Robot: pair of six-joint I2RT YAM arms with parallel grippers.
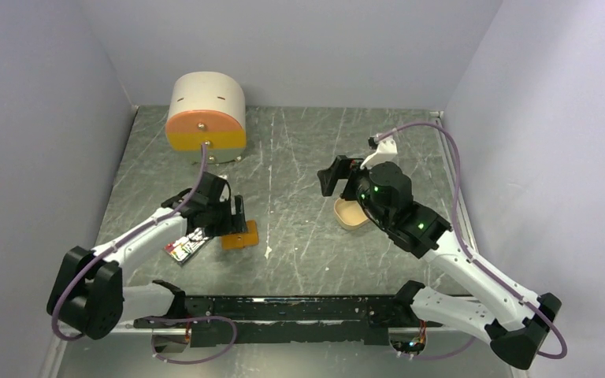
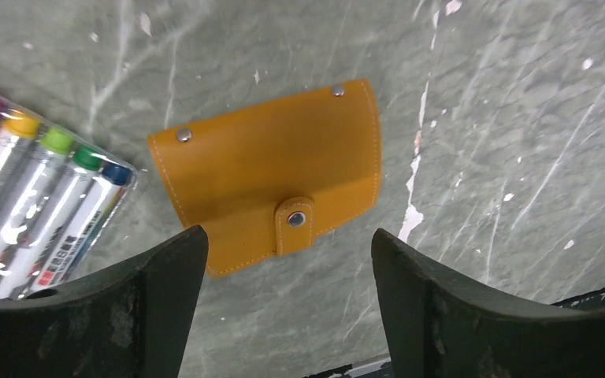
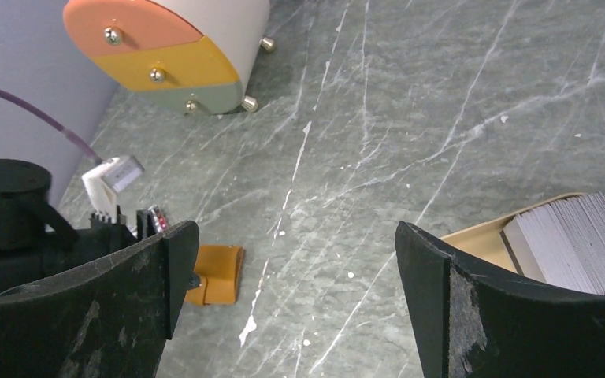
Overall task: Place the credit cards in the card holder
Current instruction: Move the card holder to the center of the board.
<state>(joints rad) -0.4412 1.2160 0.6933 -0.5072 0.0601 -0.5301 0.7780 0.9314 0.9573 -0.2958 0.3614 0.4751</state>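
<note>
We record a grey-green table [image 1: 307, 157], marbled and scratched, bearing no legible marks. At upper left of the top view stands a round cream drawer box [image 1: 205, 116] with an orange and yellow front and brass knobs. The left gripper [image 2: 287, 236] is released, jaws wide, holding nothing; the right gripper [image 3: 291, 228] likewise. At lower right of the right wrist view, a tan oval tray [image 3: 480, 232] holds the credit cards [image 3: 575, 240], a pale stacked block. A clear marker pack [image 2: 39, 205] shows print too blurred to read. Just beside it, mid-frame, lies the card holder [image 2: 276, 173]: orange stitched leather, snap tab fastened.
</note>
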